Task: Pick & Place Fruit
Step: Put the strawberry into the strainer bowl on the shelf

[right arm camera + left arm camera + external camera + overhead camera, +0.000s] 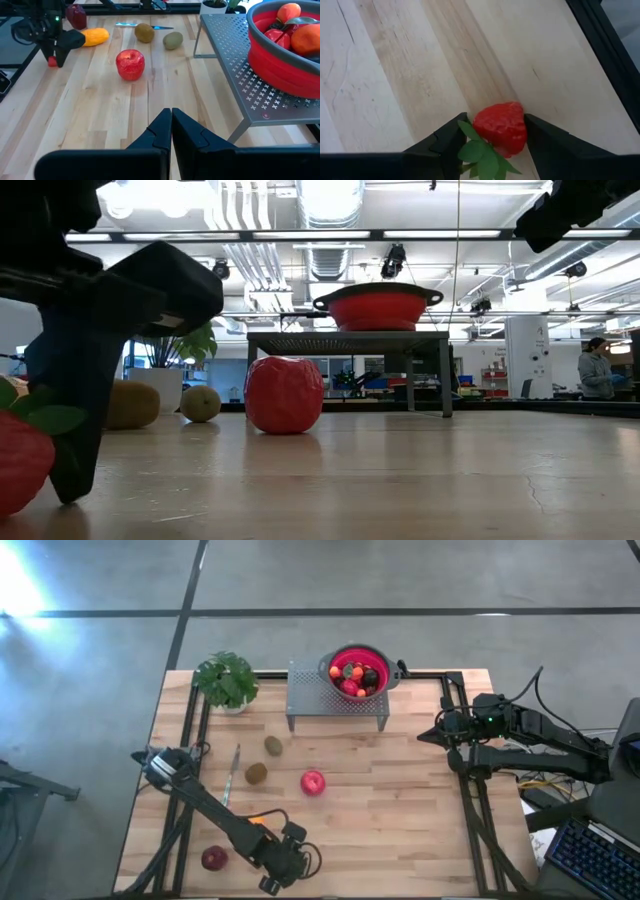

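The fruit lies scattered over the wooden table (pixel 400 800) in the high view: a red apple (pixel 313 782) near the middle, two brown kiwis (pixel 257 773) beside it, a dark-red round one (pixel 214 858) near the front left corner, and more pieces already in the red colander (pixel 385 675) on the grey perforated stand (pixel 310 700). The left gripper (pixel 275 880) is down at the front edge; the right gripper (pixel 428 735) waits at the right side of the table, beside the stand.

In the low view, a strawberry (pixel 20 460) sits at the near left edge, with the left gripper's dark finger (pixel 80 400) planted on the wood just beside it.

The left wrist view is the clearest: the strawberry (pixel 501 127), green leaves and all, lies between the two dark fingers (pixel 445 145), which flank it closely and appear to touch it, though a firm pinch cannot be confirmed. The step in hand looks like picking this berry.

The right wrist view shows that arm's own fingers (pixel 162 132) pressed together, holding nothing, and the left gripper (pixel 54 60) far across the table by a long orange piece (pixel 92 36).

The next move likely calls for a snug squeeze, a lift, then a long carry across to the colander, high enough to pass over its rim.
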### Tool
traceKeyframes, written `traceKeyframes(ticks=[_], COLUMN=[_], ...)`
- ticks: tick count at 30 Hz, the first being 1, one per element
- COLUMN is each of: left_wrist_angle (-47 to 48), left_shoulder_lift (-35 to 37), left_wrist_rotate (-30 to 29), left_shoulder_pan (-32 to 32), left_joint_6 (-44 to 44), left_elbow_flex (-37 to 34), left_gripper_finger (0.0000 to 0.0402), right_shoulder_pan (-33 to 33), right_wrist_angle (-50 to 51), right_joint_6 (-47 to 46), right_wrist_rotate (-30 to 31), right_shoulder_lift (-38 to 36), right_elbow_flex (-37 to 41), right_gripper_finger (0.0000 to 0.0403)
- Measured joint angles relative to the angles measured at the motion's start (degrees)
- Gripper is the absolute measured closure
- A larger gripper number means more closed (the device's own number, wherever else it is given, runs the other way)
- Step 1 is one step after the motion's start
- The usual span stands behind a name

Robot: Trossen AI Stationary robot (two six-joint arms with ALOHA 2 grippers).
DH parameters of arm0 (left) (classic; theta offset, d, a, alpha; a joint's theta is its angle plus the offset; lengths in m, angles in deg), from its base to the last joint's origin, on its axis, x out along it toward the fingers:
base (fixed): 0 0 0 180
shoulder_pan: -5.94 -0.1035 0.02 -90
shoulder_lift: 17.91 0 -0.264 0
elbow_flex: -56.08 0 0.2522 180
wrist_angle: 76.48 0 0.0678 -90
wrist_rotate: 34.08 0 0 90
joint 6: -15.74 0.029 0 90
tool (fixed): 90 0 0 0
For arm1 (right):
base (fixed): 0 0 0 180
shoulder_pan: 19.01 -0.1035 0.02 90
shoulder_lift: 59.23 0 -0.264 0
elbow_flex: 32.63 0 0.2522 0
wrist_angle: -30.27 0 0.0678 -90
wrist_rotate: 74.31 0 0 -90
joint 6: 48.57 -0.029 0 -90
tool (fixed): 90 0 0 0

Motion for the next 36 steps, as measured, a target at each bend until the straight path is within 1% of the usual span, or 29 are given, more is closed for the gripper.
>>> traceKeyframes(ticks=[10,14,17,20,22,26,29,32,34,36], left_wrist_angle=[0.00,0.47,1.94,3.56,4.72,5.84,5.72,5.78,5.73,5.50], left_shoulder_lift=[0.02,0.02,0.44,1.48,2.23,3.84,4.50,4.59,4.59,4.59], left_wrist_rotate=[0.00,-0.20,-2.65,-7.47,-12.21,-23.53,-32.79,-40.58,-44.41,-46.23], left_shoulder_pan=[0.00,-0.17,-0.43,-1.03,-1.59,-2.88,-4.28,-6.34,-8.22,-10.66], left_joint_6=[0.07,0.35,1.96,3.87,6.09,11.72,17.56,23.68,27.84,31.42], left_elbow_flex=[0.24,0.92,1.81,2.82,3.49,5.26,7.38,9.96,11.93,14.02], left_gripper_finger=[0.0258,0.0258,0.0249,0.0250,0.0255,0.0259,0.0254,0.0251,0.0251,0.0253], right_shoulder_pan=[0.02,0.00,0.02,0.02,0.00,0.02,0.00,0.01,0.02,0.01], right_wrist_angle=[0.01,0.01,0.01,0.01,0.01,0.01,0.01,0.01,0.01,0.01], right_joint_6=[0.10,0.11,0.05,-0.01,0.12,0.12,0.01,0.01,0.12,0.02], right_wrist_rotate=[0.00,0.00,-0.02,0.00,0.00,0.00,-0.02,0.00,-0.01,-0.01], right_shoulder_lift=[-0.01,0.00,0.01,-0.01,0.01,0.01,0.01,0.01,0.01,0.01], right_elbow_flex=[0.00,0.00,0.00,-0.02,-0.01,0.00,0.00,0.00,-0.02,0.00], right_gripper_finger=[0.0394,0.0394,0.0394,0.0394,0.0394,0.0394,0.0394,0.0394,0.0394,0.0394])
